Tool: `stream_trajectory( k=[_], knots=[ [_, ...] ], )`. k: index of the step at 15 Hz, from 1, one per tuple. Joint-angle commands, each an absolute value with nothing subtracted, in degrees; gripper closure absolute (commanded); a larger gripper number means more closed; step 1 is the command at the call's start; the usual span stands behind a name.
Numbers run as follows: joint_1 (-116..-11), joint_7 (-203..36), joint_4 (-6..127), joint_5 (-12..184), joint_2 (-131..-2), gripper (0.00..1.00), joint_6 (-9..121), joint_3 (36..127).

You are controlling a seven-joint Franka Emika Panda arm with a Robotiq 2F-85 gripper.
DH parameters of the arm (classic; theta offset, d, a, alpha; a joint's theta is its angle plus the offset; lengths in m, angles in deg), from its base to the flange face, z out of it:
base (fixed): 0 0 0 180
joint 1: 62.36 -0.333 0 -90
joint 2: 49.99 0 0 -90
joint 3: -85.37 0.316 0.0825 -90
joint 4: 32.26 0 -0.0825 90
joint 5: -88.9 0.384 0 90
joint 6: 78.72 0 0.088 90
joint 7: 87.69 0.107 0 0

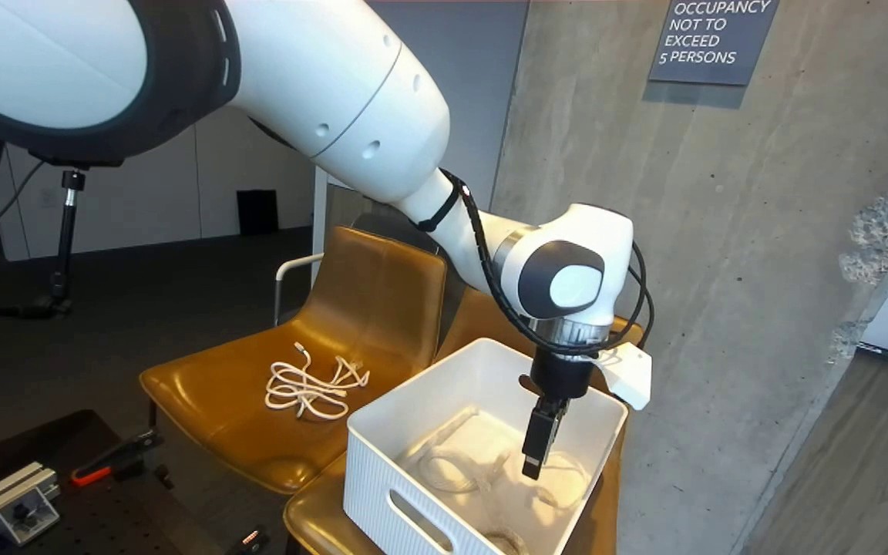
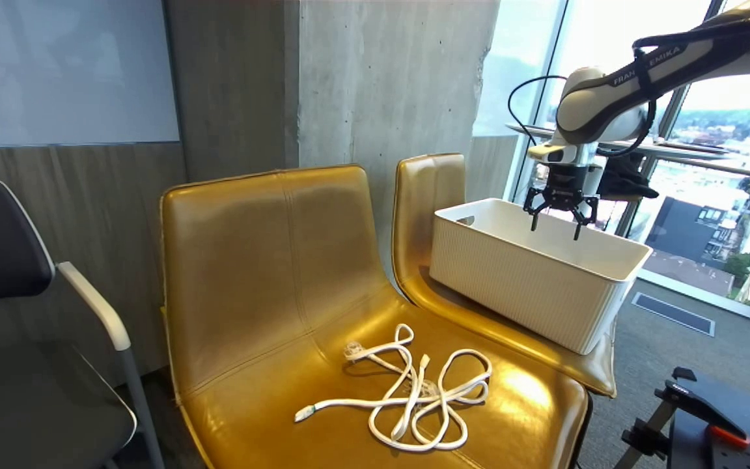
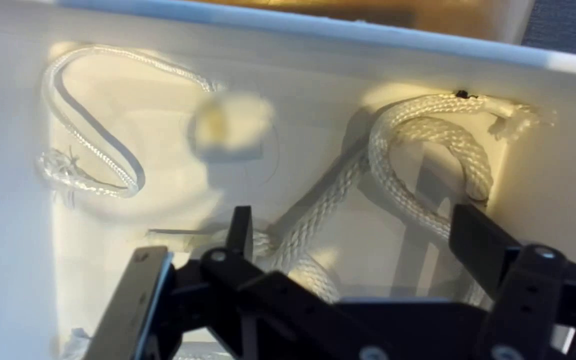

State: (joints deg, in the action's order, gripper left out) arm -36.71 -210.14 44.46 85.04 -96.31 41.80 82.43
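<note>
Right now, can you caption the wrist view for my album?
Black two-fingered gripper, open above white braided ropes in a white plastic bin.

White rope [image 3: 319, 214] | braided, looped, apparently slack | inside white bin [image 2: 512, 280]

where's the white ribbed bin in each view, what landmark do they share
In an exterior view: white ribbed bin, lower centre, cut off below.
In an exterior view: white ribbed bin, right of centre.
Wrist view: white ribbed bin, its inside across most of the picture.
Shared landmark: black Robotiq gripper, in all three.
</note>
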Motion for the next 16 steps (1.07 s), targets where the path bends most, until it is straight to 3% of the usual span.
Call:
stream_trajectory(
  k=[1,6,16],
  knots=[
    [-36.5,-210.6,51.5,85.9,-93.9,0.0,48.7,81.9],
    [-37.7,-207.5,57.9,85.6,-93.2,0.0,55.9,81.6],
    [-39.8,-202.3,59.8,82.1,-97.0,0.0,55.9,79.1]
  ],
)
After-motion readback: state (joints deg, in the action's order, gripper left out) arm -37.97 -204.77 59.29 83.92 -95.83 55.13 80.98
